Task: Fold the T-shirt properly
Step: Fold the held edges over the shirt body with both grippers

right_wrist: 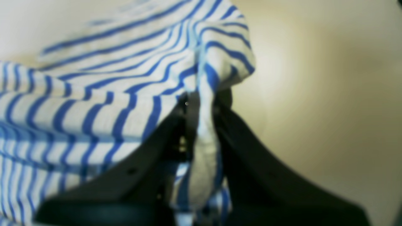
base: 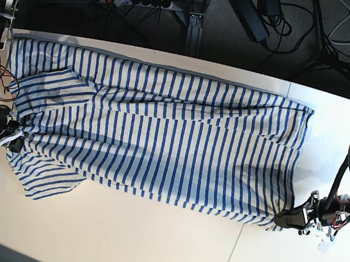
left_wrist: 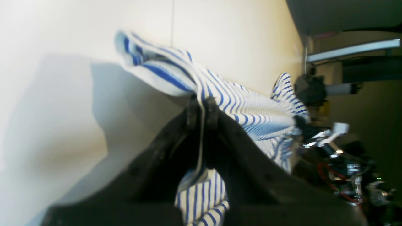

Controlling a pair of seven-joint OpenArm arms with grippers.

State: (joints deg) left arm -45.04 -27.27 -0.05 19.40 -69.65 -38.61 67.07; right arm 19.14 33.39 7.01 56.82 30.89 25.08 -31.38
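At the left edge of the base view my right pincer is clamped tight on the T-shirt, biting the cloth near the shoulder end, just above the short sleeve that fans out toward the near edge. In the right wrist view a bunched fold of striped cloth runs down between my two dark fingers, and the fabric billows away to the left of them.

Moving right, the T-shirt lies stretched lengthwise across the pale surface, white with thin blue stripes, mostly flat, with a folded-over flap at its upper left. Its far long edge sits near the back rim of the surface.

At the right end, my left pincer is closed hard on the near corner of the hem. The left wrist view shows a thin edge of cloth caught between those fingers, the striped fabric pulled taut away from them and lifted off the surface, casting a shadow beneath.
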